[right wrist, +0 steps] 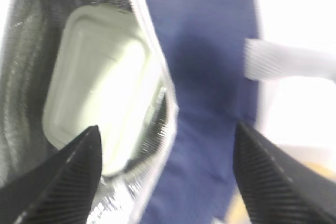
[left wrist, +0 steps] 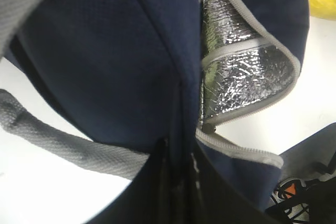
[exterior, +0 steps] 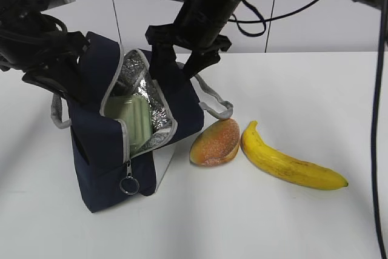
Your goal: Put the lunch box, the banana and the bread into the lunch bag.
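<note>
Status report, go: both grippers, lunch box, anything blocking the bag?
Left gripper shut on lunch bag fabric. Right gripper open, empty, above bag. Lunch box inside. Bread, banana on table. Opening unobstructed.

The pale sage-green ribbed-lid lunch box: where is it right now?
The lunch box sits inside the open navy-blue lunch bag, against its foil lining, left of centre in the exterior view.

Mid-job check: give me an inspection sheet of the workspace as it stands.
Surface: white table, bare around the items.
Job's things: lunch box inside the open lunch bag; bread and banana on the table beside it.
Clutter: nothing seen.
Grippers: left gripper shut on the bag's left edge; right gripper open, empty, above the bag's opening.
Cables: black cable hanging at right.
Surroundings: white wall panels.
</note>
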Controlling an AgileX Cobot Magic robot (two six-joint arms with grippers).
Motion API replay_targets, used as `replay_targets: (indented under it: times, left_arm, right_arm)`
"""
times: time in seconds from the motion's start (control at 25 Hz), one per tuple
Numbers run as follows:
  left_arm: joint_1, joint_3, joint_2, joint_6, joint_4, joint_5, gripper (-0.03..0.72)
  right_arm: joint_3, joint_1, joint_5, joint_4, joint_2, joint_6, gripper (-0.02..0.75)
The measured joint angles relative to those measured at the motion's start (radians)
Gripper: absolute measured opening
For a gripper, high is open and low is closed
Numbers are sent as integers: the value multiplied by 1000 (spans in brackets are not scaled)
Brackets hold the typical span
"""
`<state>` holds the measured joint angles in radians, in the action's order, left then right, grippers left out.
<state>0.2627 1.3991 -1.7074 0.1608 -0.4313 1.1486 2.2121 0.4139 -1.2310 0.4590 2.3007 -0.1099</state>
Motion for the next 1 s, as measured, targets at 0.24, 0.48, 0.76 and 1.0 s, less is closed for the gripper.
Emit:
replay_targets:
  times: [0.24, 0.48, 0.76, 1.0]
  left_arm:
    - [0, 0, 0, 0, 9, 14, 16]
    - [0, 0, 0, 2, 27, 37, 16]
    - [0, 0, 0, 2, 35, 52, 16]
    - [0, 0, 0, 2, 37, 54, 16]
  right_arm:
    - [-124, 0, -2, -163, -158, 4, 582]
    - [-311, 0, -2, -301, -285, 7, 575]
    - [-513, -2, -2, -348, -363, -30, 568]
    - [-633, -34, 0, -350, -386, -93, 561]
